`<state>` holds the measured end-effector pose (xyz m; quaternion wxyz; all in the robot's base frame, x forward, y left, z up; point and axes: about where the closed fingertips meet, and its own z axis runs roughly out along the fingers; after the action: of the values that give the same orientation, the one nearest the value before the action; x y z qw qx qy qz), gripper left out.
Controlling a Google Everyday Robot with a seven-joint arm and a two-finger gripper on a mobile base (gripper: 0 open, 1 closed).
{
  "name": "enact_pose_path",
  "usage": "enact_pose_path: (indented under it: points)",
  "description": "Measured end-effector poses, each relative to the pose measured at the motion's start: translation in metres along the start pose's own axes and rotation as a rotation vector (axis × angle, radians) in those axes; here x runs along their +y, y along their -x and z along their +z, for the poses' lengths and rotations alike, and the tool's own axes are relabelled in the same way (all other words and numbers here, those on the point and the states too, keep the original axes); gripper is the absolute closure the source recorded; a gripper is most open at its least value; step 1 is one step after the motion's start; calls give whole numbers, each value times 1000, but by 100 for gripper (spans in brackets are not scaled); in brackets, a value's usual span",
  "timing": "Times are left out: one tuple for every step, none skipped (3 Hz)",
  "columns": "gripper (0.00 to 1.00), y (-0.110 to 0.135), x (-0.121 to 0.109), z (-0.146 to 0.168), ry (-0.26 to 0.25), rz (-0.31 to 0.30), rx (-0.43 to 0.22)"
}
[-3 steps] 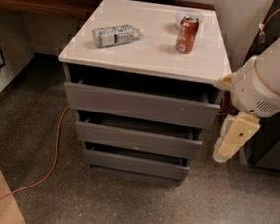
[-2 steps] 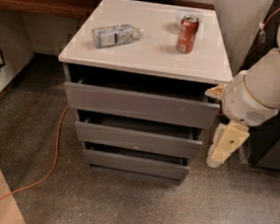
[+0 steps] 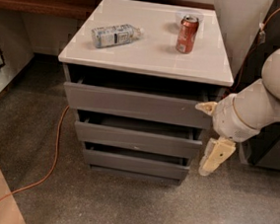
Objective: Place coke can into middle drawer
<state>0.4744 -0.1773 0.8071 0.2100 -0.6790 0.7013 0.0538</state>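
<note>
Nearest lies a speckled grey-brown floor (image 3: 121,206), with a thin orange cable (image 3: 51,167) curving over it at the left and open room in front of the cabinet. The gripper (image 3: 216,158), a cream, blunt, hard-looking piece on a rounded white arm (image 3: 259,108), hangs just off the cabinet's right front corner, about level with the tabletop. It is open; it carries nothing.

The three drawers have flat, matte grey, handleless fronts. The lowest drawer (image 3: 135,164), the middle drawer and the taller top drawer (image 3: 135,104) each stand slightly out, with a dark slot above each front.

The tabletop (image 3: 145,55) is smooth, glossy white and square-edged. A clear plastic bottle (image 3: 115,35) lies on its side near the left edge. The coke can (image 3: 187,35), a red-orange cylinder with a silver top, stands upright right of centre, about midway between front and back, well apart from the bottle, with bare top around it toward the front edge. Just behind it, at the far edge, sits a pale bowl (image 3: 189,14).
</note>
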Motion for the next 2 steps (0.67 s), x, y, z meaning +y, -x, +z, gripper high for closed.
enact_pose_path:
  points:
    - [0, -5, -4, 25, 13, -68, -34]
    - [0, -4, -4, 31, 21, -61, -43]
